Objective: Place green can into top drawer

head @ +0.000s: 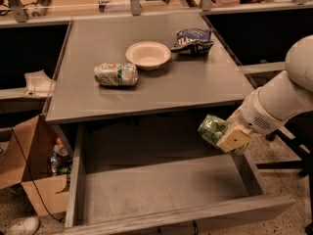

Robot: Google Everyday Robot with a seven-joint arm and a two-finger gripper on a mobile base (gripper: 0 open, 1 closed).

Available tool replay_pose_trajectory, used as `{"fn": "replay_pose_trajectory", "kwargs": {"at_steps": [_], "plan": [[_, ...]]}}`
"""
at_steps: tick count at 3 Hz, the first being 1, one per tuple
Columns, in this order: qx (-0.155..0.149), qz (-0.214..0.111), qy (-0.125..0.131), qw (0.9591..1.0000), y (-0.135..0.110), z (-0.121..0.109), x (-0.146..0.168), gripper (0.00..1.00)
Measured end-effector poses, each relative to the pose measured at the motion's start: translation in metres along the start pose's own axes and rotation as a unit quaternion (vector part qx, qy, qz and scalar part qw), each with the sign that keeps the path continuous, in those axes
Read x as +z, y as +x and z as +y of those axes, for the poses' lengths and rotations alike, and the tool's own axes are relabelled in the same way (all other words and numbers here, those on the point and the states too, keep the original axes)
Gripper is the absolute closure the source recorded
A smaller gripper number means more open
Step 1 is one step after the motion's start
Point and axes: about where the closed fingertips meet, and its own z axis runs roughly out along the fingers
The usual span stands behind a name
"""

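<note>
The green can [211,129], with its dark green leafy print, is held in my gripper [226,135] at the right side of the scene, just below the tabletop's front edge. It hangs above the right part of the open top drawer [161,187], a wide shallow grey drawer with a flat bottom. The gripper is shut on the can, and its tan finger pad [234,138] covers the can's right half. My white arm [279,102] reaches in from the right.
On the grey tabletop [195,82] lie a paler white-and-green can [116,74] on its side, a white bowl [148,55] and a blue snack bag [192,39]. A cardboard box [29,170] with bottles stands on the floor at the left.
</note>
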Motion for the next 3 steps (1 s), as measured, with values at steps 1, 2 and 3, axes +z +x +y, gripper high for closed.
{"fn": "replay_pose_trajectory", "kwargs": {"at_steps": [1,2,3], "plan": [[0.005,0.002,-0.018,0.9998,0.006,0.010,0.012,1.00],[0.005,0.002,-0.019,0.9998,0.006,0.010,0.012,1.00],[0.012,0.010,-0.034,0.9993,0.008,0.021,0.030,1.00]]}}
